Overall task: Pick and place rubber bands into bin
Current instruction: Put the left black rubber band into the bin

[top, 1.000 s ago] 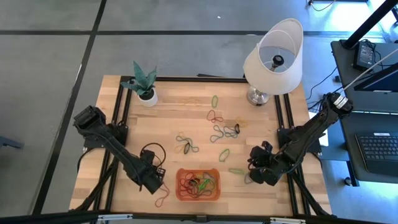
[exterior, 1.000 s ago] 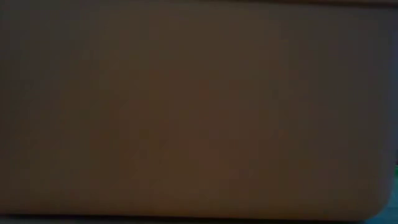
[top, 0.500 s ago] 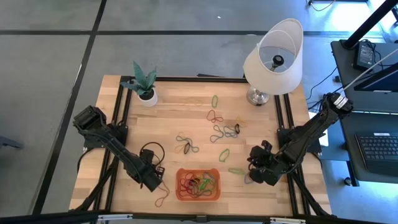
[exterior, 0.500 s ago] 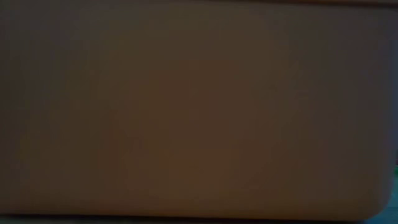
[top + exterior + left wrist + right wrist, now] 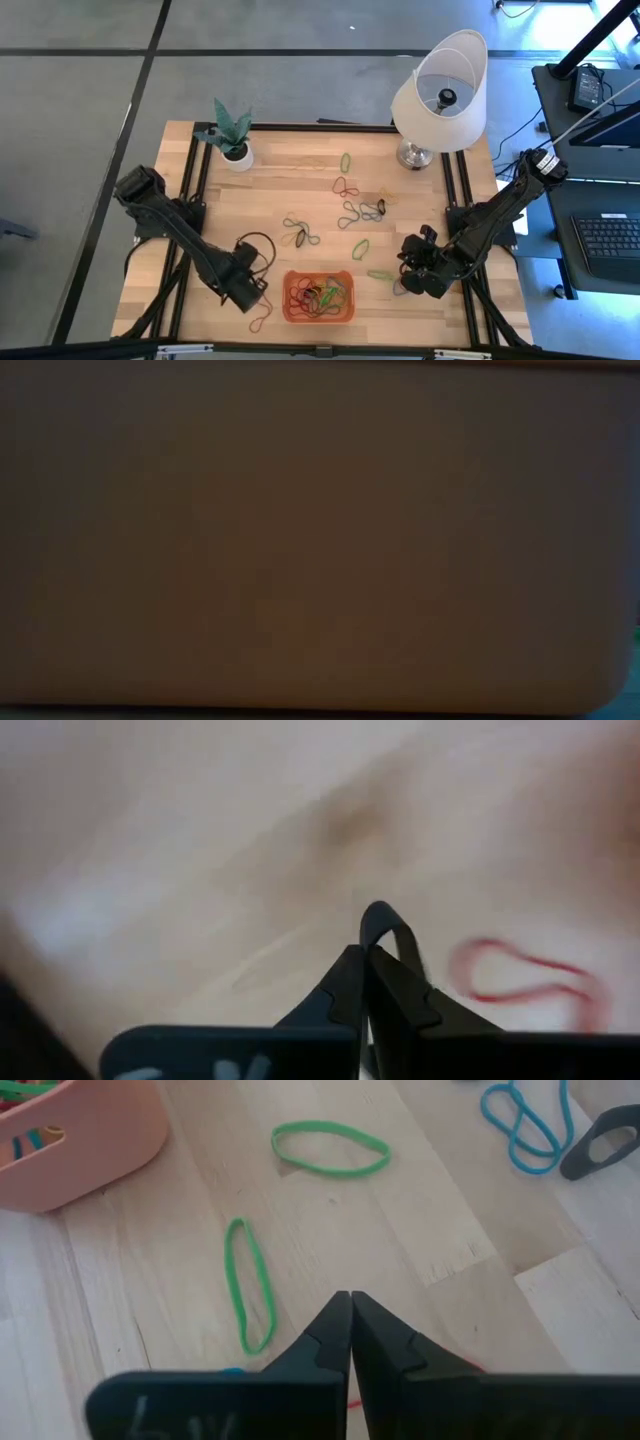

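One dark band (image 5: 385,925) — pinched in left hand (image 5: 368,960)

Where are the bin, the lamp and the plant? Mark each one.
bin (image 5: 346,312): high view, on its right rim.
lamp (image 5: 430,118): high view, on the white shade's outer side.
plant (image 5: 231,126): high view, on its green leaves.

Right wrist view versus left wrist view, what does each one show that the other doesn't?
Only the right wrist view shows two green rubber bands lying flat, a blue twisted one, and a corner of the orange bin. Only the left wrist view shows a dark band pinched in the left gripper, with a red band on the wood beside it. Both show shut fingers above the wooden table.
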